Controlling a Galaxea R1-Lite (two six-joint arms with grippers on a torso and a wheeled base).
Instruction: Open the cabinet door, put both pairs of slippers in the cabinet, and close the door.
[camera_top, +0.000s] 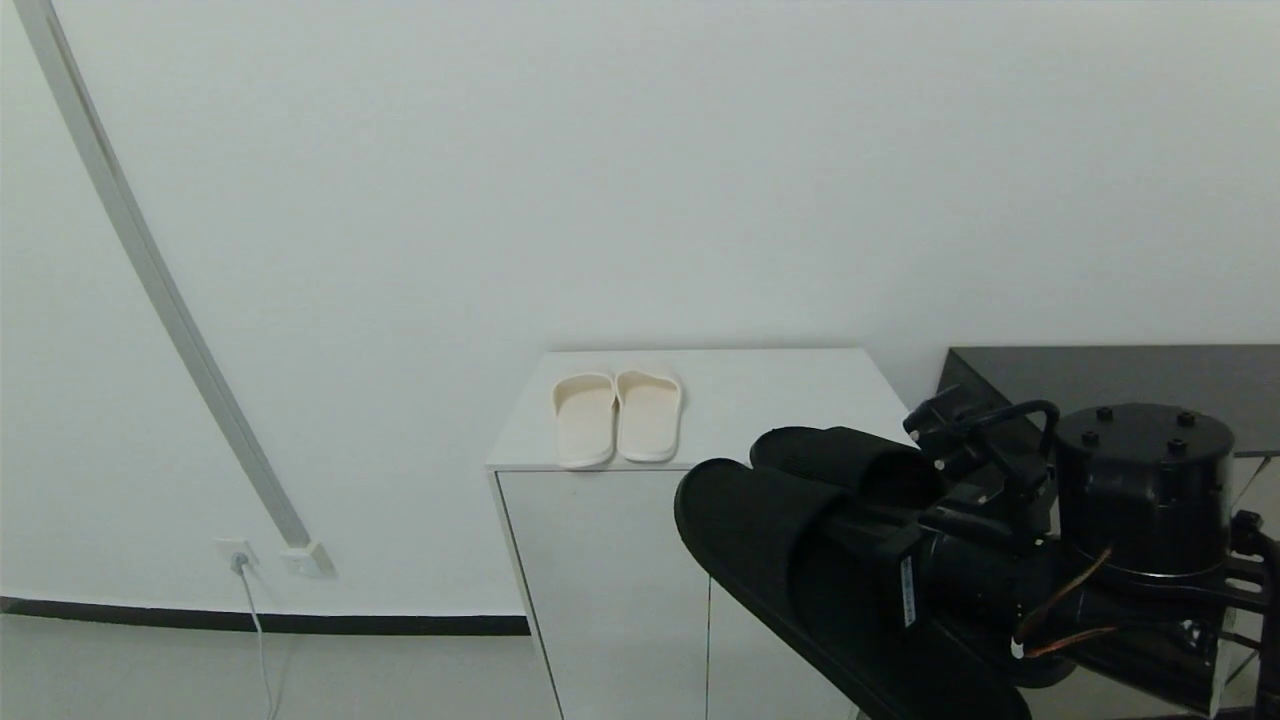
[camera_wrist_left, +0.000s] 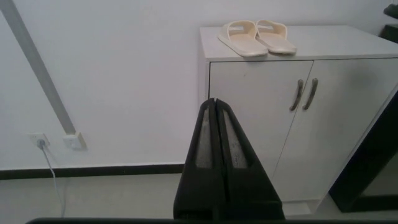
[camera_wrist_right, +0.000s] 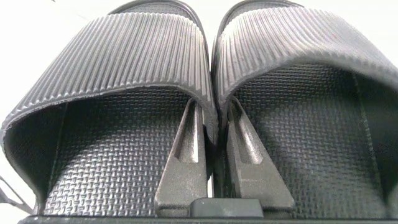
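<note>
Cabinet (camera_top: 790, 390), white: standing on the floor (camera_top: 150, 670), its back against the wall (camera_top: 640, 180). Its two doors (camera_wrist_left: 261, 112) are sitting shut, with paired handles (camera_wrist_left: 305, 94) meeting at the middle.

Cabinet top: carrying one pair of cream slippers (camera_top: 648, 415). They are lying flat, side by side and touching, toward the left side. The heels are reaching the front edge and the toes are pointing at the wall.

Dark table (camera_top: 1150, 375): standing just beside the cabinet on the right.

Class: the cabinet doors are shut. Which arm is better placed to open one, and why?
Left. The left gripper is shut on nothing and faces the metal handles of the white two-door cabinet; the right gripper clamps the black ribbed slippers.
</note>
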